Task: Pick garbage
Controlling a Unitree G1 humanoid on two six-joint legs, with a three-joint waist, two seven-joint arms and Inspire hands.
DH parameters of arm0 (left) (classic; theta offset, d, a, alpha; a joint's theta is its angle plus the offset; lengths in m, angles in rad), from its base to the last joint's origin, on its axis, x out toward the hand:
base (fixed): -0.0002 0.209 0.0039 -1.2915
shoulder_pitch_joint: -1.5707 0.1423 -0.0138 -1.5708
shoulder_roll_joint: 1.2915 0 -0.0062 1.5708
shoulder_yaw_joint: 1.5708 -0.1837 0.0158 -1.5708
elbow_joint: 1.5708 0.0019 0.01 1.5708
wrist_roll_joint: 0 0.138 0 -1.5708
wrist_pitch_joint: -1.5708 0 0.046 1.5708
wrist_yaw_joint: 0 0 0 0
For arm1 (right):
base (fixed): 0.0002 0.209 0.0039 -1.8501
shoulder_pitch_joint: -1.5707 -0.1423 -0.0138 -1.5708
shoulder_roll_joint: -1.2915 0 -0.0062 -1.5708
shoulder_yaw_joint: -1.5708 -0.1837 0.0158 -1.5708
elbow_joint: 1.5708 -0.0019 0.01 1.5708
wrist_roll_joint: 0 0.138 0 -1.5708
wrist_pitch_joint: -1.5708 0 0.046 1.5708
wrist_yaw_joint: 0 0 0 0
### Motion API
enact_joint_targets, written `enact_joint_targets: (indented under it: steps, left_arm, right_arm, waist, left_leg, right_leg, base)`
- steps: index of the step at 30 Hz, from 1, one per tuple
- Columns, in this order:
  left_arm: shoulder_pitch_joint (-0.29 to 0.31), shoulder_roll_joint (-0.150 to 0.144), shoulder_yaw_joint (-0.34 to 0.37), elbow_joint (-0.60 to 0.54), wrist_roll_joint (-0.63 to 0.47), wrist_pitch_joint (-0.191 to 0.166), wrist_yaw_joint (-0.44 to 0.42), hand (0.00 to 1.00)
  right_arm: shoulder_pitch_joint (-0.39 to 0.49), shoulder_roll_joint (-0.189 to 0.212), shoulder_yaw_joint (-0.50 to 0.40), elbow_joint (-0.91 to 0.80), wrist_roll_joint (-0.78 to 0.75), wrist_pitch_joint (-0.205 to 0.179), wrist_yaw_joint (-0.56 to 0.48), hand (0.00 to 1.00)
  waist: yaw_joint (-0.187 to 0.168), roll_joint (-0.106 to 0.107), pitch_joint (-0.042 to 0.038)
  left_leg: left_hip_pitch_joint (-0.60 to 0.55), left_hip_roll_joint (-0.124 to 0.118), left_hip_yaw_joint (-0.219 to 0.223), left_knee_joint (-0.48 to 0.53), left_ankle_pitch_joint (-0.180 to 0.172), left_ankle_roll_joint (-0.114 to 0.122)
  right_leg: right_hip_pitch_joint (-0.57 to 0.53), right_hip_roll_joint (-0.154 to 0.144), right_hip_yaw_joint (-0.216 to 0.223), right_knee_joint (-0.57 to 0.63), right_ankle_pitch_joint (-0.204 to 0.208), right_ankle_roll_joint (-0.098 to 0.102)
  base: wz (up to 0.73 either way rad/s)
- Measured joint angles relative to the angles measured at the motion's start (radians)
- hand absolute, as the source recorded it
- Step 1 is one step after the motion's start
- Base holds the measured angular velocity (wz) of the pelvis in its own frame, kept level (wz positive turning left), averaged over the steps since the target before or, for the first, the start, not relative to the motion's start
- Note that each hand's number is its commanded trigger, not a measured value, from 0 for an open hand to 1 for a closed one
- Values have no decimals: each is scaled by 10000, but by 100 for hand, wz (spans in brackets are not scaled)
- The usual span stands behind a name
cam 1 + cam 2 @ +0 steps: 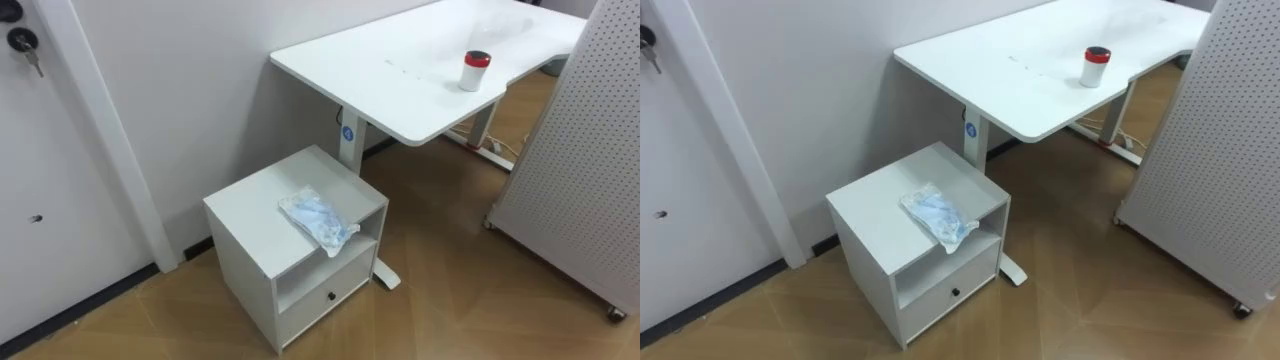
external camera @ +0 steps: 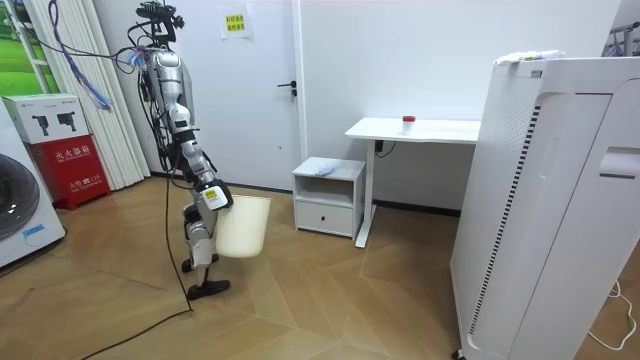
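The crumpled plastic bag (image 1: 318,221) lies on the low cabinet (image 1: 250,205), its long axis running far-left to near-right, well apart from the right robot hand (image 2: 211,197) by the bin (image 2: 243,226); that hand is closed.

- Crumpled plastic bag (image 1: 318,220) lies on the bedside cabinet (image 1: 255,205), overhanging its front edge;
- cabinet stands between door (image 1: 30,150), left, and desk (image 1: 380,75), right;
- canister (image 1: 474,70) stands on desk;
- perforated panel (image 1: 575,150) stands right of desk.
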Motion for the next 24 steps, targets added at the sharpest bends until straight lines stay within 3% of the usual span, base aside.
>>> enact_joint_targets:
  steps: [14, 24]
  left_arm:
    - [28, 0, -10, 3, 2, -5, 21, 0]
    - [158, 1, 3, 315, 7, 44, 27, 0]
  right_arm:
    - [-1, -8, -9, -12, -154, -77, -45, 100]
    - [2, -12, 0, 84, -18, 19, 76, 100]
  waist:
    - [-1, 132, -60]
    - [31, 161, -36]
  left_leg:
    - [-10, 0, -41, 0, 0, -1]
    - [-6, 60, -76, 162, -52, -30]
  right_leg:
    - [2, 2, -29, 11, 0, 0]
    - [-8, 40, -161, 96, -1, 0]
  base:
    - [0]
    - [1]
